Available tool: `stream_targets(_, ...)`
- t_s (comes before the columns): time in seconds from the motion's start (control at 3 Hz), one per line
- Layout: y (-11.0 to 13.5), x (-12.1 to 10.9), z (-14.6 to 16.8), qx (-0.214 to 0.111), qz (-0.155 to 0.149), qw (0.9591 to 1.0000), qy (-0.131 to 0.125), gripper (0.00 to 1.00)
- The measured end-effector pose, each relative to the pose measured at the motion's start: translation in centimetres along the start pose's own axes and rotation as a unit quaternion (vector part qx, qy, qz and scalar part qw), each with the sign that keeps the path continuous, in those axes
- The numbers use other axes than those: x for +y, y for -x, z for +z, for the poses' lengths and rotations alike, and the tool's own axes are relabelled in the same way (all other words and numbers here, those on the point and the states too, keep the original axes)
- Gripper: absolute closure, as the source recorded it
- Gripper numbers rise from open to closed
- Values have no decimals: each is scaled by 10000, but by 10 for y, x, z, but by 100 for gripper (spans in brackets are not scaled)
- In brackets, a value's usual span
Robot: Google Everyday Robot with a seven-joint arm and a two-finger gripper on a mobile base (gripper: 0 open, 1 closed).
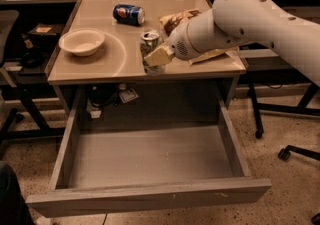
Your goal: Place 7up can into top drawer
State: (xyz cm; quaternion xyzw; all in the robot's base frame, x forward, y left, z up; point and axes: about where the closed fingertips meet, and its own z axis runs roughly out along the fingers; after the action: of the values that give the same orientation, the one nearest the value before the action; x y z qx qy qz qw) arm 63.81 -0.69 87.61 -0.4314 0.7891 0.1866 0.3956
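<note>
7up can stood at the front edge of the worktop in mid-frame, clasped by the end effector. it was not yet over the top drawer, which was pulled open below, so carrying it out and lowering it in remained. left to right: a smooth round cream bowl, a glossy blue pepsi can on its side, the white-green metal cylinder, a crinkled snack bag, the matte white arm.

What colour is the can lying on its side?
Pepsi can: dark blue, in the camera view. The gripper grips the 7up can at the desk's front edge.
</note>
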Motion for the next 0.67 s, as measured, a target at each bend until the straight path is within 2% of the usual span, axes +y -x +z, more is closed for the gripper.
stream_targets(0.33,0,0,0,1,0,10000,0,100)
stream_targets(0.67,-7,5,-16,199,57,9997,-93,100)
